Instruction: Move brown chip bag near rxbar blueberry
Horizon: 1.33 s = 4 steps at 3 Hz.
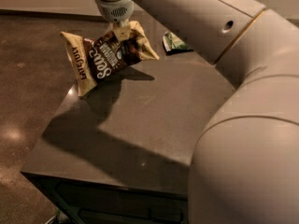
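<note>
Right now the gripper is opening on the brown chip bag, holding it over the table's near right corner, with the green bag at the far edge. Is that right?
Not quite. The camera view shows the gripper opening on the brown chip bag over the table's far left corner, not the near right one. The rest holds: the green bag lies at the far edge.

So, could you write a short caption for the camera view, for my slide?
The gripper holds the brown chip bag above the table corner, a green bag behind.
</note>
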Each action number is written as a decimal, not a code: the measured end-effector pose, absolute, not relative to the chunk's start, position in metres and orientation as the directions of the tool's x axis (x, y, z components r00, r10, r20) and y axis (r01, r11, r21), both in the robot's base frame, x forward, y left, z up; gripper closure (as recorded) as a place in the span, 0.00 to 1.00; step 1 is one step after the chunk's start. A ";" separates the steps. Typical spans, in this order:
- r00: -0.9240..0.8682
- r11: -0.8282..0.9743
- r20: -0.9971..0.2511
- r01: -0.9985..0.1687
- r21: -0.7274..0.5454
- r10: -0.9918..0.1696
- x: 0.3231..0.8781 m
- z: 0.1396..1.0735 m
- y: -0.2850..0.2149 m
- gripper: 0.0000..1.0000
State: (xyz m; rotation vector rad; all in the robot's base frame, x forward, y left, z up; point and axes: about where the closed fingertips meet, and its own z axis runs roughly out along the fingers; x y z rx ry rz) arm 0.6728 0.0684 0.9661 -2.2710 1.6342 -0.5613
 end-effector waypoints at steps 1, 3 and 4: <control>0.280 -0.335 0.188 -0.839 -0.428 -0.941 0.674 0.962 0.061 0.33; 0.321 -0.382 0.237 -0.878 -0.288 -0.917 0.656 0.941 0.017 0.00; 0.321 -0.382 0.237 -0.878 -0.288 -0.917 0.656 0.941 0.017 0.00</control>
